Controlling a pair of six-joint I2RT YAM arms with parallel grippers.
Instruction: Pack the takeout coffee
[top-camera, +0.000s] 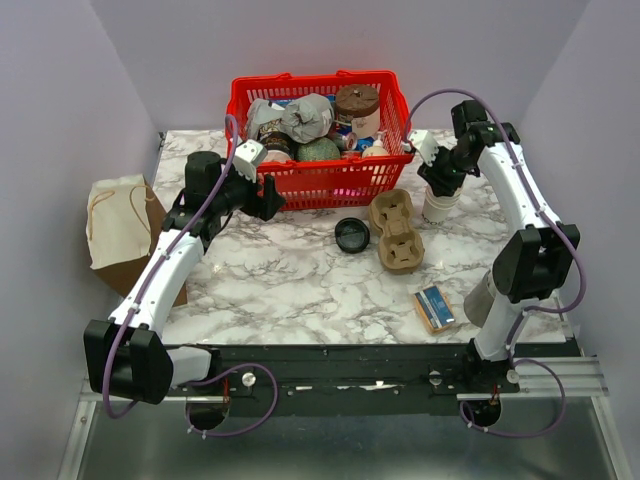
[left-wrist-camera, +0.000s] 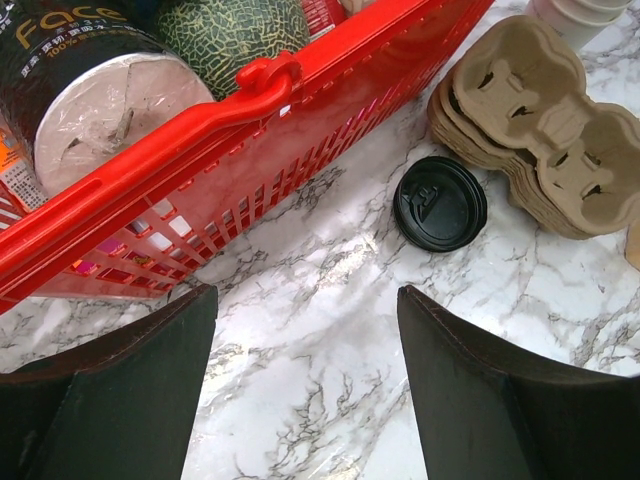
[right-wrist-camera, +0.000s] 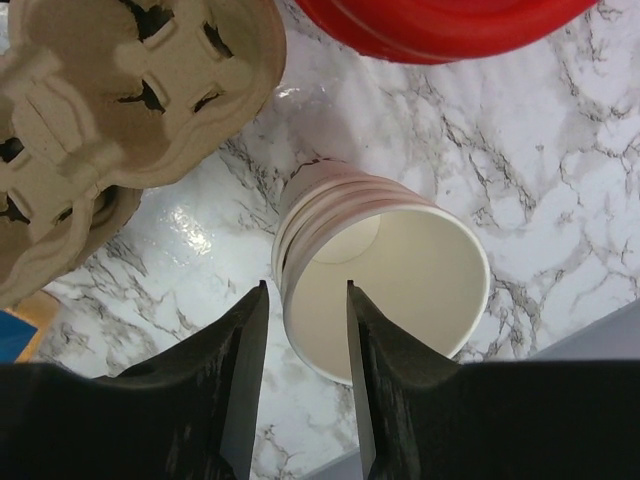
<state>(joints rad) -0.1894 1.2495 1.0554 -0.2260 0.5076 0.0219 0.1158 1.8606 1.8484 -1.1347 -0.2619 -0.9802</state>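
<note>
The takeout coffee with its black dome lid shows in no view. My right gripper (top-camera: 440, 186) (right-wrist-camera: 307, 285) hangs over a stack of lidless cream paper cups (top-camera: 438, 206) (right-wrist-camera: 400, 270) at the table's right rear. Its jaws straddle the top cup's near rim, one finger inside and one outside, with a gap left on both sides of the wall. My left gripper (top-camera: 270, 196) (left-wrist-camera: 305, 290) is wide open over bare marble in front of the red basket (top-camera: 330, 182) (left-wrist-camera: 250, 110), holding nothing. A loose black round lid (top-camera: 352, 234) (left-wrist-camera: 440, 203) lies flat on the table.
The basket (right-wrist-camera: 440, 25) at the back is full of groceries. A stack of brown pulp cup carriers (top-camera: 397, 230) (left-wrist-camera: 545, 120) (right-wrist-camera: 120, 100) lies beside the lid. A small blue box (top-camera: 435, 308) sits near the right front. A paper bag (top-camera: 120, 220) stands off the table's left edge.
</note>
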